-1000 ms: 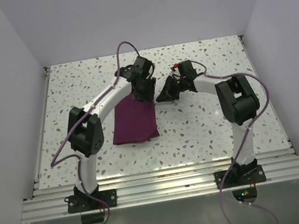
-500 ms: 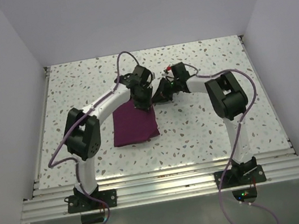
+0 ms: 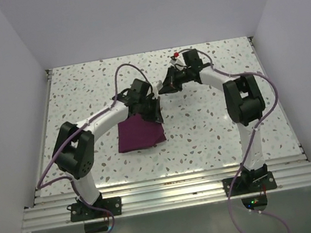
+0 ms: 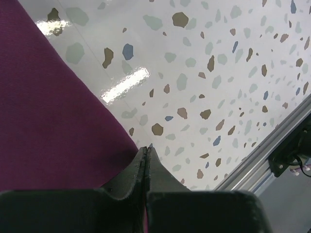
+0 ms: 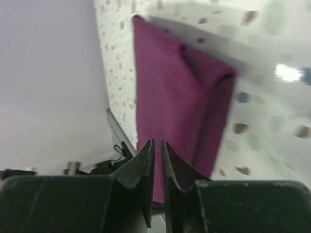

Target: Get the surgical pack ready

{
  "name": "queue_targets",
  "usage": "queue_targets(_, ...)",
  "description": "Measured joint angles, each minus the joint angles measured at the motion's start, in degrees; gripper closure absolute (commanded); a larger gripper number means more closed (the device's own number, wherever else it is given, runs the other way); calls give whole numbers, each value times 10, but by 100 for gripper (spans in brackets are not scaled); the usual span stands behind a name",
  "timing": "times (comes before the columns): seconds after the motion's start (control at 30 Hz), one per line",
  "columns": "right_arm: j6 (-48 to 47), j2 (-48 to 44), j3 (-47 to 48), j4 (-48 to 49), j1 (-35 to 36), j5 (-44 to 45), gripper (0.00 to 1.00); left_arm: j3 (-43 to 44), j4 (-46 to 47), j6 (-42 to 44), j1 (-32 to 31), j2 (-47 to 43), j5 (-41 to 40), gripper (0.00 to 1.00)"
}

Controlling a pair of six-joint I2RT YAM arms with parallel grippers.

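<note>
The surgical pack shows as a folded plum-purple cloth bundle (image 3: 139, 136) lying flat on the speckled table, left of centre. My left gripper (image 3: 156, 113) is partway along the bundle's right edge. In the left wrist view its jaws (image 4: 146, 148) are pressed together, tips right at the cloth's edge (image 4: 48, 121). A thin purple streak shows low between them; whether a layer is pinched I cannot tell. My right gripper (image 3: 162, 89) hangs further back, clear of the bundle. Its fingers (image 5: 157, 141) are a slit apart with nothing between them, and the cloth (image 5: 180, 97) lies beyond.
The speckled table (image 3: 215, 118) is walled on the left, right and back. An aluminium rail (image 3: 167, 186) runs along the near edge by the arm bases and shows in the left wrist view (image 4: 272, 150). Purple cables loop over both arms.
My left gripper has shut and drawn back toward the near side, down along the bundle's right edge. The right gripper has lifted away toward the back of the table.
</note>
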Motion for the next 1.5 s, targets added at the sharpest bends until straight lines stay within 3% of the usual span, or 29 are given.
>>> queue_targets(0.27, 103, 50, 7, 140, 77, -70, 86, -65, 53, -11, 2, 0, 23, 100)
queue_targets(0.47, 157, 111, -9, 196, 81, -74, 87, -87, 65, -15, 9, 0, 24, 100)
queue_targets(0.9, 148, 118, -9, 194, 30, -62, 87, -60, 19, -12, 66, 41, 55, 100)
queue_targets(1.23, 110, 141, 41, 145, 21, -34, 87, 19, -49, 11, 131, 113, 9, 100)
queue_targets(1.37, 93, 142, 60, 115, 23, -28, 87, 20, -54, 12, 132, 111, -10, 99)
queue_targets(1.5, 66, 132, 68, 66, 23, -12, 85, -37, -47, 10, 134, 47, -16, 90)
